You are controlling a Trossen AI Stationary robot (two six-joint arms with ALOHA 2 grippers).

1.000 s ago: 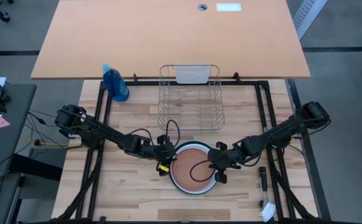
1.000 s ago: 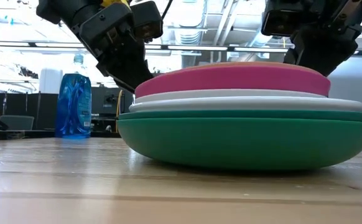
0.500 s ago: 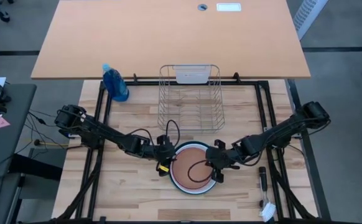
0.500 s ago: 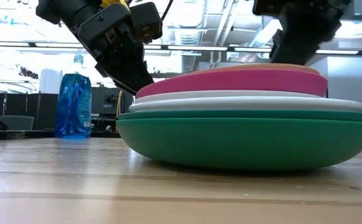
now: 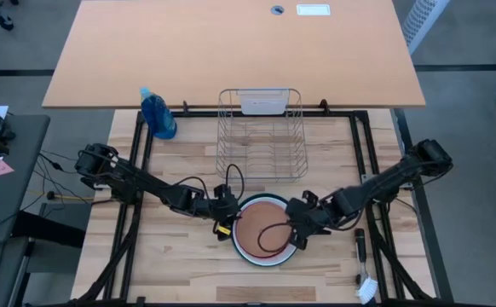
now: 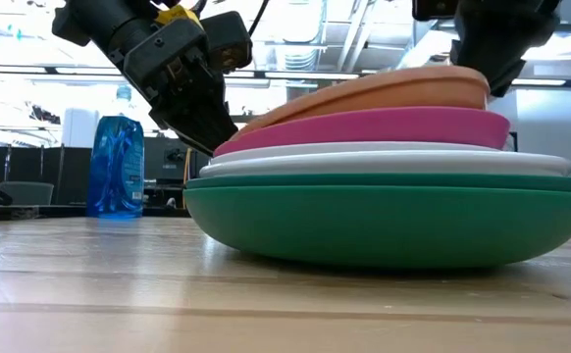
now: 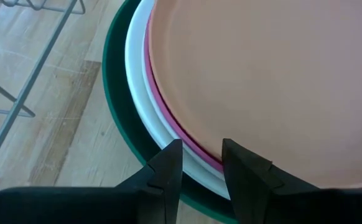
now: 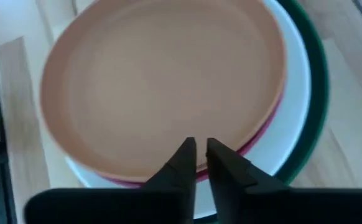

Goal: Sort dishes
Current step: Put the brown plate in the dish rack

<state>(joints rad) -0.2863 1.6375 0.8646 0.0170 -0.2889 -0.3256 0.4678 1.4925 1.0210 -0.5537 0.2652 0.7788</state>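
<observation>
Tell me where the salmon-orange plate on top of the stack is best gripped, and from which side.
Grip the salmon-orange plate by its thin rim on the right arm's side. In the low view that edge is tilted up clear of the magenta-pink plate, with the right gripper pinched on it; the opposite edge rests on the stack by the left gripper, so there is no gap there.

A pale slatted wooden table (image 5: pixel 180 256) on a black frame stands on grey floor (image 5: pixel 470 102). At 12 o'clock, a large orange-brown desk (image 5: pixel 231 51) abuts it. At 9 o'clock sits a grey side table (image 5: pixel 9 162) with papers. Seen level, bright ceiling lights (image 6: pixel 295 49) glare above dim office chairs (image 6: pixel 21 191).
</observation>
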